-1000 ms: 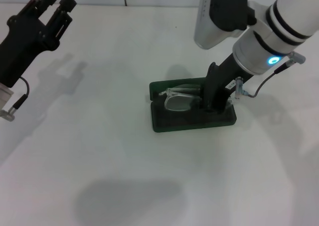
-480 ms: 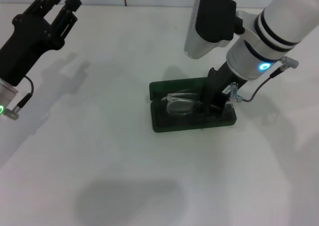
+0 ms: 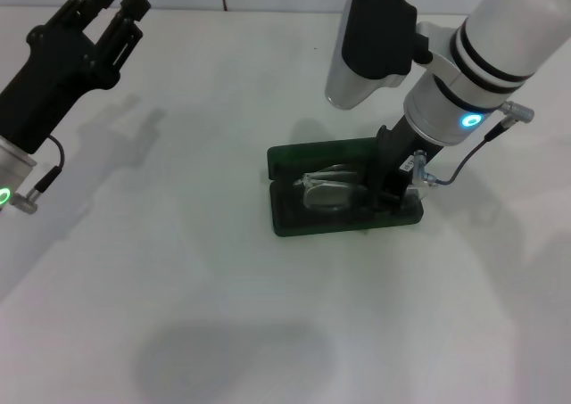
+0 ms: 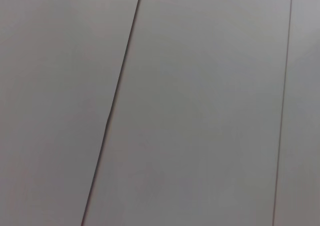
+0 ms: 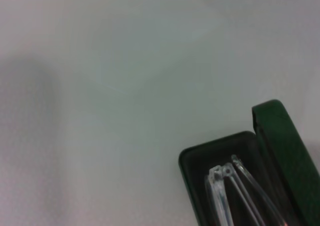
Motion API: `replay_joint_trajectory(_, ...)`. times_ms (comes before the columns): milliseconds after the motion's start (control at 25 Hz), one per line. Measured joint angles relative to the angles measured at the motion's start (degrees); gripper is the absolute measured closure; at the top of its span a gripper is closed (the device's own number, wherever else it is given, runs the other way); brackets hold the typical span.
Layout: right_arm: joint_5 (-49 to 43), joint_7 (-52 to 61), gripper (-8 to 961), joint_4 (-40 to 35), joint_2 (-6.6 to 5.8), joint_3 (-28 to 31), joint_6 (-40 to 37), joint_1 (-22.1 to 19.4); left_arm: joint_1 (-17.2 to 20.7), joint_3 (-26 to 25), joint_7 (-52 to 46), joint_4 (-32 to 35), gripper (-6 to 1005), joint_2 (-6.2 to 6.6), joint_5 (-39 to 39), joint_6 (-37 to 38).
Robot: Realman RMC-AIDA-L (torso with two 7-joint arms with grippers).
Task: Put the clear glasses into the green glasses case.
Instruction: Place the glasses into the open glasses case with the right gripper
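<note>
The right pincer [image 3: 385, 190] reaches into the open green glasses case [image 3: 343, 210] near the table's middle; its fingers most likely grip the glasses. The clear glasses [image 3: 328, 190] lie inside. Release only once the temples sit below the rim. The left pincer [image 3: 114, 1] idles spread apart near the far-left corner.

My right arm [image 3: 486, 52] is a thick white cylinder ringed by two black bands, with a black housing and a pale grey rounded block mounted beside it. A cyan light glows on its wrist collar, and a thin grey cable loops off a small plug there. Below, the right gripper [image 3: 390, 177] is black. My left gripper [image 3: 76, 52] is all black, blocky, knob-tipped; a green light and a thin black wire sit near its silver base.
</note>
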Motion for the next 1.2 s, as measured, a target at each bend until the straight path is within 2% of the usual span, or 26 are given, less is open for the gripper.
replay_joint_trajectory(720, -1.47, 1.99, 832, -0.77, 0.00, -1.78, -0.54, 1.24, -0.20, -0.04, 0.08, -0.18, 492, -0.69, -0.13, -0.08)
replay_joint_trajectory(1200, -3.13, 1.94, 735, -1.08, 0.00, -1.90, -0.52, 0.72, -0.29, -0.04, 0.08, -0.32, 492, -1.25, -0.03, -0.11)
